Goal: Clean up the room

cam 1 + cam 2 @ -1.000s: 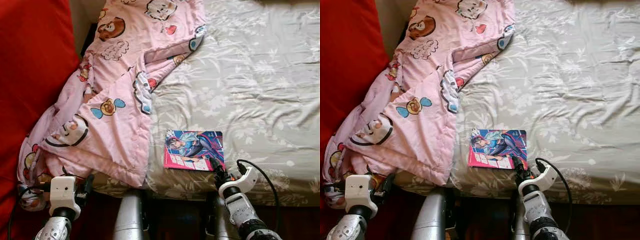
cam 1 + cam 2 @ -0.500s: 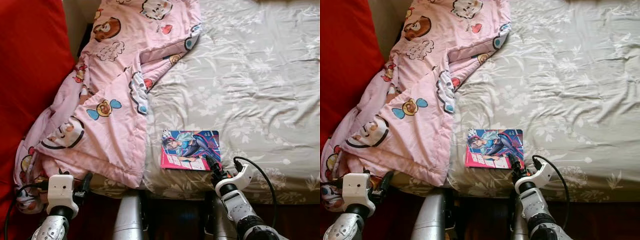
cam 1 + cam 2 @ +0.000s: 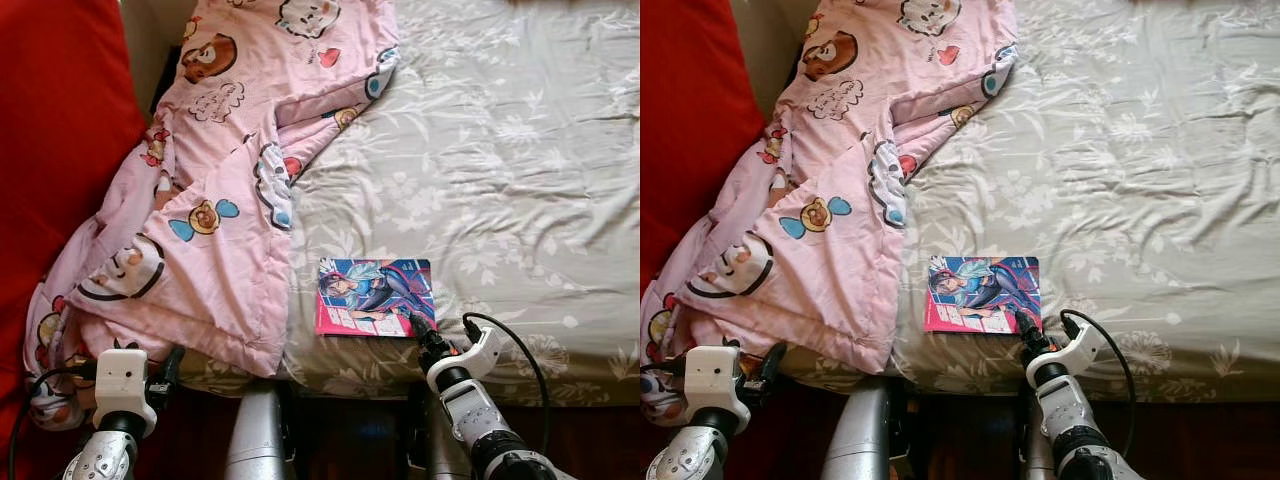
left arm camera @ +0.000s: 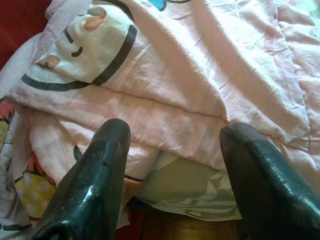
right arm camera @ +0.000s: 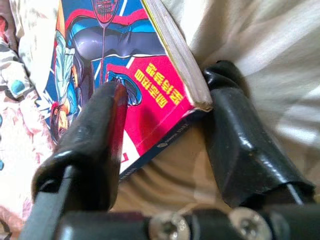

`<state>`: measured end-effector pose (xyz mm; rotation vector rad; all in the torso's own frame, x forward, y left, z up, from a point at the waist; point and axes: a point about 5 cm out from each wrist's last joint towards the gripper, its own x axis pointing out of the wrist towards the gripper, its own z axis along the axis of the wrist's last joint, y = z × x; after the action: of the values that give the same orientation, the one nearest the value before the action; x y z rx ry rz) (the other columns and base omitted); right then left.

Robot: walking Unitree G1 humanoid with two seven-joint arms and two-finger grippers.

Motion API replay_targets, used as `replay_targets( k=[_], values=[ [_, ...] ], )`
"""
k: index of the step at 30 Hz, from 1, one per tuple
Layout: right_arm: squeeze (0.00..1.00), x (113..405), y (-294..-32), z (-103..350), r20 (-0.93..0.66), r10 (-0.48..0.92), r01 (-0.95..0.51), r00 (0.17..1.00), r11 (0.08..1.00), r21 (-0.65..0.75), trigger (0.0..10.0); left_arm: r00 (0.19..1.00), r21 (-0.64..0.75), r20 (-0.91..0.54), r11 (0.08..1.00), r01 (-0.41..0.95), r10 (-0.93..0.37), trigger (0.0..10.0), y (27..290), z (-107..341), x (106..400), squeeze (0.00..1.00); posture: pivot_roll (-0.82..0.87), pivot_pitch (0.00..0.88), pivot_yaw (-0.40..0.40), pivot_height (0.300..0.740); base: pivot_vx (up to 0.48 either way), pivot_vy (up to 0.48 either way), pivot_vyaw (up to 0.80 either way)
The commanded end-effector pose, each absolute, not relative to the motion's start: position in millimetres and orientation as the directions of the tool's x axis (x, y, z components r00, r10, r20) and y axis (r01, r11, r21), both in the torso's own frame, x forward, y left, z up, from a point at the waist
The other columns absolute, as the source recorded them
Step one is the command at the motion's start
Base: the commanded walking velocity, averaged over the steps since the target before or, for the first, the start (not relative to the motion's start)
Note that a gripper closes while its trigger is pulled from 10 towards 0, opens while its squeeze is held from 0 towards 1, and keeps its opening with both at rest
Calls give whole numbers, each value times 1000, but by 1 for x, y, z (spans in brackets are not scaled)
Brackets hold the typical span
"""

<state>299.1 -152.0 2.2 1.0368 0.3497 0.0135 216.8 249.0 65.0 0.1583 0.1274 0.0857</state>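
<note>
A colourful comic book (image 3: 372, 295) lies flat on the grey floral bed sheet (image 3: 500, 150), close to the bed's front edge. My right gripper (image 3: 417, 326) is at the book's near right corner. In the right wrist view the gripper (image 5: 165, 115) stands open, and the book's corner (image 5: 165, 75) lies between the two fingers. One finger (image 5: 95, 135) rests over the cover and the other (image 5: 240, 145) presses into the sheet beside the book's edge. My left gripper (image 4: 175, 170) is open and empty, low in front of the pink cartoon blanket (image 3: 210, 200).
The pink blanket (image 4: 175, 75) is bunched over the bed's left side and hangs over the front edge. A big red cushion (image 3: 55, 130) stands to the left of it. The sheet beyond the book is bare and wrinkled. Dark floor (image 3: 340, 440) lies below the bed.
The whole view has shifted a little. My right gripper stays at the book's corner, and the left arm has not visibly moved.
</note>
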Motion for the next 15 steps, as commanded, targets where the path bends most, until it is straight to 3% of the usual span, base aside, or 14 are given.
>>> replay_targets(
  k=[1, 15],
  values=[
    [0, 296, -126, -1, -285, 275, 120, 918, 492, 862, 0, 978, 194, -174, 978, -80, 115, 10000, 257, 57, 209, 0, 195, 317, 179, 605, 0, 0, 0],
    [0, 296, -126, -1, -285, 275, 120, 918, 492, 862, 0, 978, 194, -174, 978, -80, 115, 10000, 257, 57, 209, 0, 195, 317, 179, 605, 0, 0, 0]
  ],
)
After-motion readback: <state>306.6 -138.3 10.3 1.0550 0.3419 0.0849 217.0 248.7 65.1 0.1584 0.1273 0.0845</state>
